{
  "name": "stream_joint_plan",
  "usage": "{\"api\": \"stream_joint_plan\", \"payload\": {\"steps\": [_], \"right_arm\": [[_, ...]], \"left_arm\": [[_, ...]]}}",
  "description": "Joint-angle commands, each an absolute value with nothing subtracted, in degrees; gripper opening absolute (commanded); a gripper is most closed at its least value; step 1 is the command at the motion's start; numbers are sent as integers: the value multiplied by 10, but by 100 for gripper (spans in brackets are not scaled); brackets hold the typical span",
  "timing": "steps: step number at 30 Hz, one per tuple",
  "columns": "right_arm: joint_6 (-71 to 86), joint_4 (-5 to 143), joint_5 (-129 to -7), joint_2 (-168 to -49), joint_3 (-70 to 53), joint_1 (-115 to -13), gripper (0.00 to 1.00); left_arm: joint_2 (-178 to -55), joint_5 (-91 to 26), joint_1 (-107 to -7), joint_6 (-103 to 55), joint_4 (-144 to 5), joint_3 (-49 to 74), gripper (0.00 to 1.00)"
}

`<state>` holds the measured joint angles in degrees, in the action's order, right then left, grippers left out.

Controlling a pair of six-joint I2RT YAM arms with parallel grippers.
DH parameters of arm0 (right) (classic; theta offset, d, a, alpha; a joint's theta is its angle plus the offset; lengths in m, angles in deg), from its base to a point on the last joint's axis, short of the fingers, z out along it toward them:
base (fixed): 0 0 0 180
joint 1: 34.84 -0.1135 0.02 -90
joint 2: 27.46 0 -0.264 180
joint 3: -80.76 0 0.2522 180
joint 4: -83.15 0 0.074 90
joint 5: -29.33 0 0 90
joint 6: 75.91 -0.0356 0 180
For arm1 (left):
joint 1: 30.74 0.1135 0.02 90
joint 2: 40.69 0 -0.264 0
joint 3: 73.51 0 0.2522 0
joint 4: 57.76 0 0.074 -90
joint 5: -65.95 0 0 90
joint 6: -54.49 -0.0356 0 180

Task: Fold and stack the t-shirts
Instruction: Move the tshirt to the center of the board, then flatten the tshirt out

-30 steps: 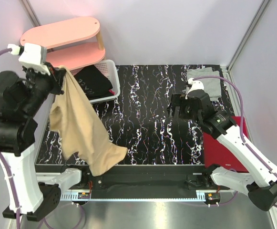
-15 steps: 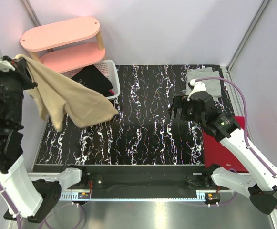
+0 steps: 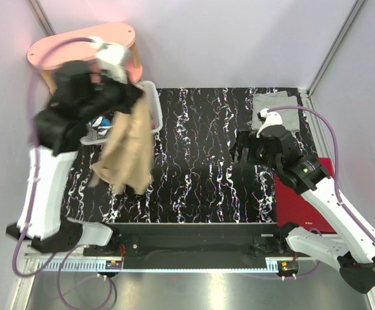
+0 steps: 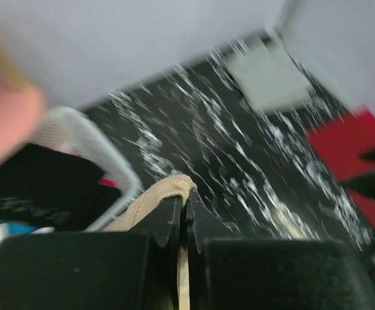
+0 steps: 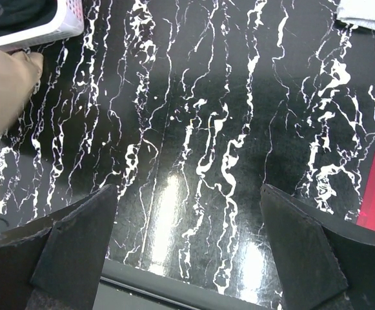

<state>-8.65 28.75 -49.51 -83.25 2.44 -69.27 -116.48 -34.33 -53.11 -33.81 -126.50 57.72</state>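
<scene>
The tan-beige t-shirt (image 3: 126, 152) hangs bunched in the air over the left part of the black marbled table (image 3: 200, 168). My left gripper (image 3: 133, 103) is shut on its top edge; in the left wrist view the hem (image 4: 168, 188) is pinched between the closed jaws of that gripper (image 4: 186, 197). The light grey t-shirt (image 3: 277, 110) lies folded at the table's back right corner. My right gripper (image 3: 245, 145) hovers open over the middle right of the table, and nothing lies between its fingers (image 5: 77, 239). A fold of tan cloth (image 5: 3, 90) shows at that view's left edge.
A white basket (image 3: 152, 106) holding a black garment (image 4: 39, 190) stands at the back left, beside a pink two-level shelf (image 3: 77, 45). The red folder (image 3: 303, 194) lies flat at the right edge, partly under my right arm.
My left arm has swung from the far left toward the table, carrying the tan t-shirt, which now hangs narrow near the basket. The right arm has barely moved.
</scene>
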Motion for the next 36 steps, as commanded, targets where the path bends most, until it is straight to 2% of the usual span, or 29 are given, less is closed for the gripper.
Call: {"api": "stream_joint_plan", "payload": {"steps": [1,2,5,8,12,13,17,19,26,31,36], "right_arm": [[-86,275,-476,-835,-10,-691,100],[-87,274,-473,-836,-16,-692,100],[-93,264,-462,-837,-23,-692,99],[-95,254,-449,-835,-27,-692,100],[-89,243,-455,-837,-29,-692,100],[-85,242,-457,-837,-29,-691,100],[-56,248,-482,-847,-20,-692,100],[-44,251,-508,-859,-12,-692,100],[-16,315,-583,-955,37,-706,100],[5,343,-569,-1057,4,-768,100],[2,367,-570,-1164,-44,-803,100]], "left_arm": [[-1227,-370,-669,-409,-1295,561,6],[-1241,-355,-729,-431,-1299,561,6],[-1297,-341,-781,-433,-1302,571,7],[-1356,-392,-783,-431,-1304,604,23],[-1423,-398,-783,-443,-1301,659,88],[-1430,-391,-782,-446,-1301,668,99],[-1433,-384,-736,-441,-1291,690,99],[-1406,-397,-677,-433,-1272,644,99],[-1264,-395,-525,-456,-1161,284,99],[-1216,-374,-449,-475,-1097,157,98],[-1223,-350,-436,-481,-1052,83,92]]}}
